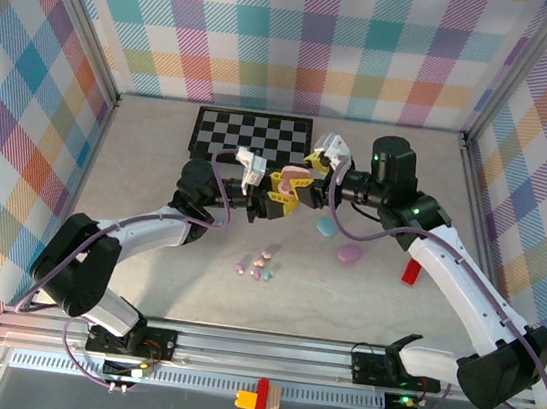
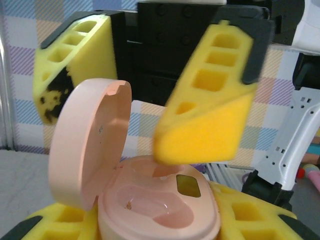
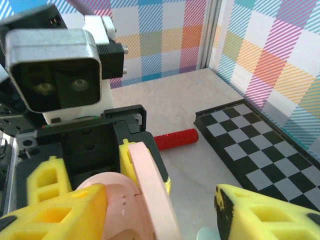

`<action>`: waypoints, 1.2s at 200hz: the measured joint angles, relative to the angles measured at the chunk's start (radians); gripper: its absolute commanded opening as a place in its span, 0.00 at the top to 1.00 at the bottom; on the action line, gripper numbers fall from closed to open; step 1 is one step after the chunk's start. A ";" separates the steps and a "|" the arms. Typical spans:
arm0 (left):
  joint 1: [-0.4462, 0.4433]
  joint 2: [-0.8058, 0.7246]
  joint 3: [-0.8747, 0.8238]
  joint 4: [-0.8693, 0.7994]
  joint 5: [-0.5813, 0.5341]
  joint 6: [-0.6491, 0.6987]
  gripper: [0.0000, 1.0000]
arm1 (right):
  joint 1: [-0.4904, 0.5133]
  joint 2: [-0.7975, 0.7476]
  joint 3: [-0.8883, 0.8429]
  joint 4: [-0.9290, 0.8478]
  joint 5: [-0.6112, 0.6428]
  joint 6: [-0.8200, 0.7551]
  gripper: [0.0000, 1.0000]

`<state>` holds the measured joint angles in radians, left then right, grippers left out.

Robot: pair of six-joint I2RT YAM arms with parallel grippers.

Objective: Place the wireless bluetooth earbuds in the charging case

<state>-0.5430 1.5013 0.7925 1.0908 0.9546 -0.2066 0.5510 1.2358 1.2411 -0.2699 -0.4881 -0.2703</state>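
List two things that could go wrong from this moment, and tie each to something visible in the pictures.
1. The left jaws hold the open pink case by its base alone, and the right jaws stand open close above it. A bump could twist it loose or knock the lid shut.
2. The earbuds lie bunched together on the table, so closing on one may well scatter the others.

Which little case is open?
The pink case held by the left tool: its lid stands up. The blue case and lilac case lie shut on the table.
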 measured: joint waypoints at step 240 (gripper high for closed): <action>0.203 -0.021 -0.075 0.094 -0.074 -0.042 0.63 | 0.100 0.111 -0.445 0.154 0.090 0.791 0.36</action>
<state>-0.3397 1.4799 0.7174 1.1847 0.8803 -0.2485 0.6514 1.3468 0.7963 -0.1154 -0.3985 0.5209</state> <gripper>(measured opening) 0.380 0.642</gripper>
